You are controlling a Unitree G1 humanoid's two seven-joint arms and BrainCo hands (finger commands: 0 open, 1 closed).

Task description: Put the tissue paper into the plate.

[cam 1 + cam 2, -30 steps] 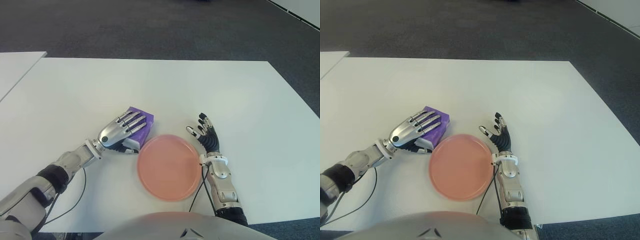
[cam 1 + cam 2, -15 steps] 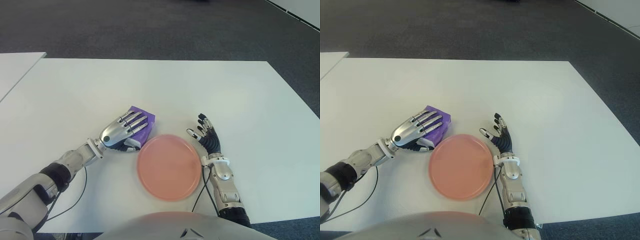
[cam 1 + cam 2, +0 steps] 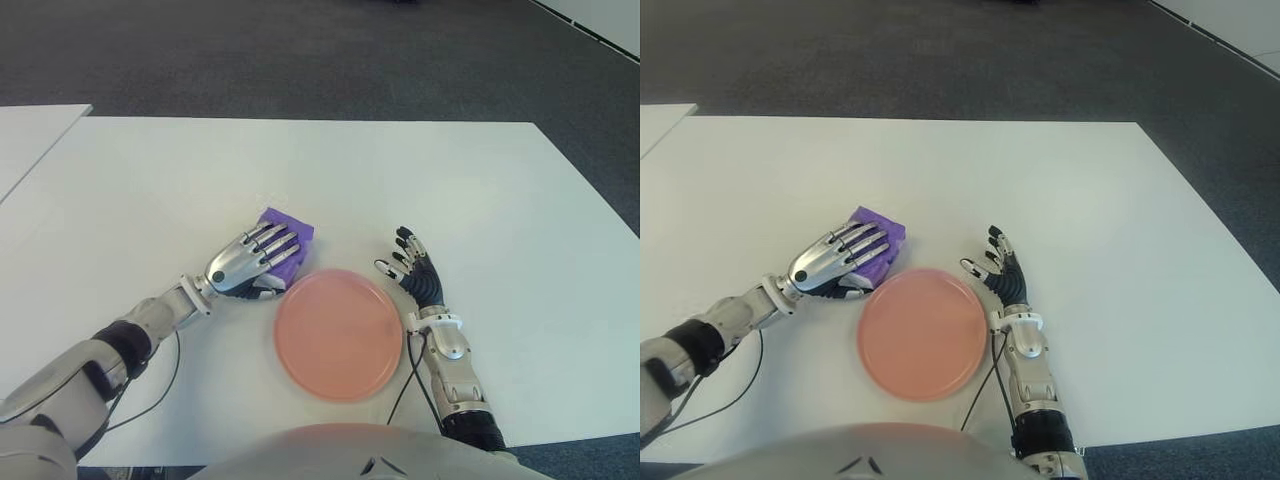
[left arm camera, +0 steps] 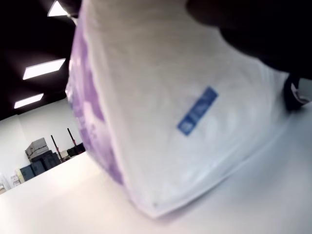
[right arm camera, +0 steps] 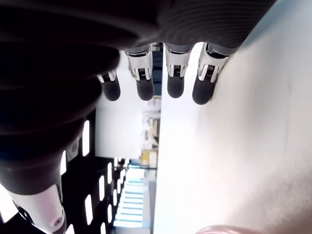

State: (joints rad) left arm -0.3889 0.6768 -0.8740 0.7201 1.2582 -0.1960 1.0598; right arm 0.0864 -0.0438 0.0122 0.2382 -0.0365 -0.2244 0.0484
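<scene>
A purple and white pack of tissue paper sits on the white table, just left of and behind a round pink plate. My left hand lies over the pack, its fingers stretched across the top and its thumb against the near side. The left wrist view is filled by the pack, with its near corner touching the table. My right hand shows just right of the plate's rim, fingers spread and holding nothing; its fingertips hang above bare table.
Dark carpet lies beyond the table's far edge. A second white table shows at the far left. Thin black cables trail from both forearms near the front edge, one beside the plate's right rim.
My left hand and the tissue pack have shifted slightly to the right and away from me. The plate has stayed put and the right hand has barely moved.
</scene>
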